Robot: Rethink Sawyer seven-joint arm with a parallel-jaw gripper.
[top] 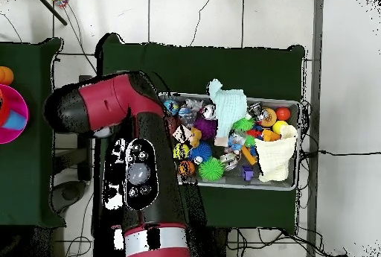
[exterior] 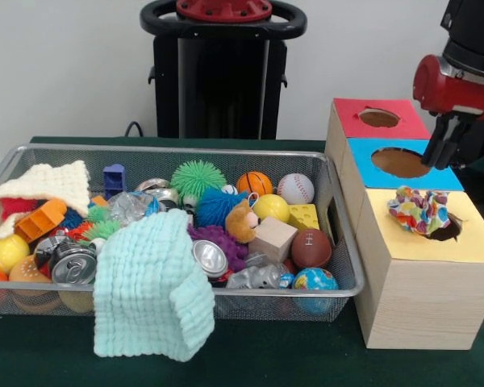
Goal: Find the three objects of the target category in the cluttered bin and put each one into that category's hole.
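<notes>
Dark green cloth (exterior: 266, 359) covers the table, with a plain white wall behind and the robot's black pedestal (exterior: 219, 76) at the far side. So the big silver wire mesh bin (exterior: 343, 242) is absolutely stuffed: a mint green knitted cloth (exterior: 152, 294) flopped over its near rim, a cream knitted cloth (exterior: 52, 184) at the other end, spiky rubber balls in green (exterior: 198, 179) and blue (exterior: 218, 206), a baseball (exterior: 295, 189), a small brown football (exterior: 311, 247), a wooden cube (exterior: 273, 239), a crushed can (exterior: 73, 264) and more.

Next to the bin is the pale wood box (exterior: 411, 302) with three coloured tops in a row. The crumpled wrapper (exterior: 418, 210), thin plastic printed with red, blue, yellow and white blobs, sits on the yellow top right at the hole (exterior: 449, 229), covering most of it. Only a dark ragged sliver of the opening shows past it. It looks perched on the edge, not dropped in. Blue-topped hole (exterior: 399, 162) and red-topped hole (exterior: 378, 118) are both uncovered.

The gripper (exterior: 442, 149) hangs over the blue top, just behind and above the wrapper, not touching it. Its dark fingers look empty and close together, but honestly I can't tell if they're open or closed.

From overhead, the red and black arm (top: 141, 172) blocks the whole box side; you only see the bin (top: 292, 185) beside it.
</notes>
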